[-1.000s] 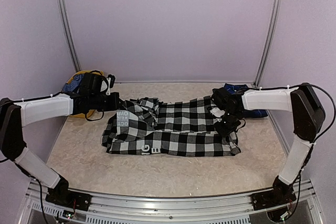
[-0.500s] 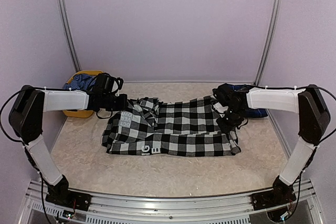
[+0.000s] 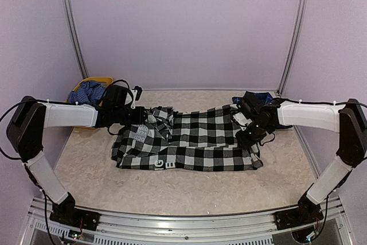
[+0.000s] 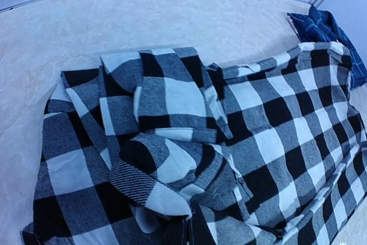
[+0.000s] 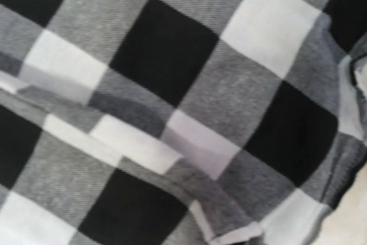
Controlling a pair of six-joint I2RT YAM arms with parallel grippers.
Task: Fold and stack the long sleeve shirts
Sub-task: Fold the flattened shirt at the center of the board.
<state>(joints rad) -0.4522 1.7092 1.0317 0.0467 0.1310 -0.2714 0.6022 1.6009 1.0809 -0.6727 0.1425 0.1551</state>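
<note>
The black-and-white check shirt [image 3: 195,142] lies spread across the table's middle, its left part bunched up. White lettering shows on the bunched left part and at the front hem [image 3: 163,164]. My left gripper [image 3: 143,117] sits over the bunched left part. In the left wrist view its dark fingers [image 4: 191,229] are closed at a raised fold of the check shirt [image 4: 172,170]. My right gripper [image 3: 248,136] is at the shirt's right edge. The right wrist view shows only check cloth [image 5: 172,101], with the fingers hidden. The navy plaid shirt [image 3: 265,97] lies at the back right behind the right arm, and it also shows in the left wrist view [image 4: 328,27].
A yellow bin [image 3: 98,80] holding blue patterned cloth [image 3: 86,92] stands at the back left, behind the left arm. Lilac walls with metal posts [image 3: 292,32] close in the table's back and sides. A metal rail [image 3: 183,225] runs along the near edge.
My left gripper has moved right from beside the yellow bin onto the shirt's bunched left part. My right gripper has risen slightly at the shirt's right edge.
</note>
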